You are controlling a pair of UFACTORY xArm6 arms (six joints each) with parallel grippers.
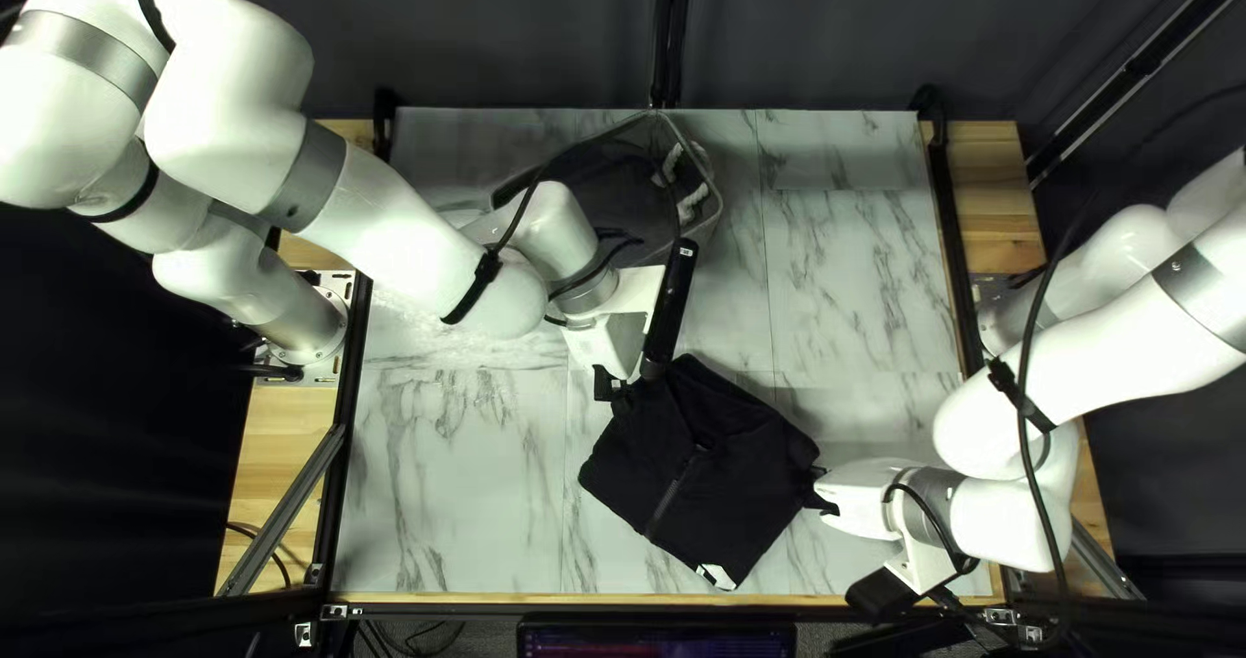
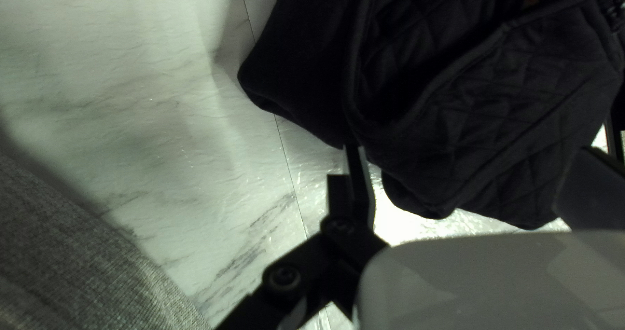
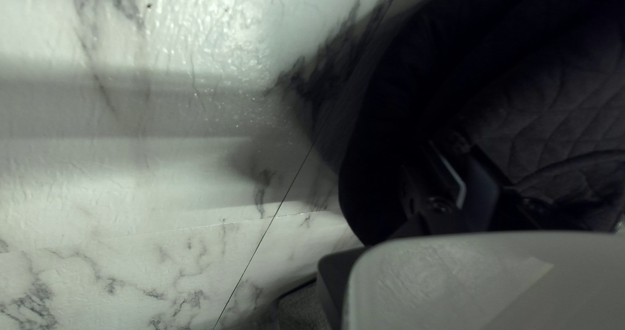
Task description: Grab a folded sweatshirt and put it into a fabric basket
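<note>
The left gripper is at the folded black sweatshirt's edge nearest the basket. In the left wrist view the left gripper stands wide open, the quilted cloth reaching across between its fingers. At the opposite side corner, the right gripper meets the sweatshirt. In the right wrist view the right gripper has its fingers close together on the dark cloth; shadow hides part of the tips. Behind the left forearm, the grey fabric basket is partly hidden, with rope handles and a dark inside.
The left arm crosses above the table between its base and the sweatshirt, partly covering the basket. Grey basket fabric stands beside the left gripper. A screen is beyond the table's near edge. The right forearm hangs over the table's right edge.
</note>
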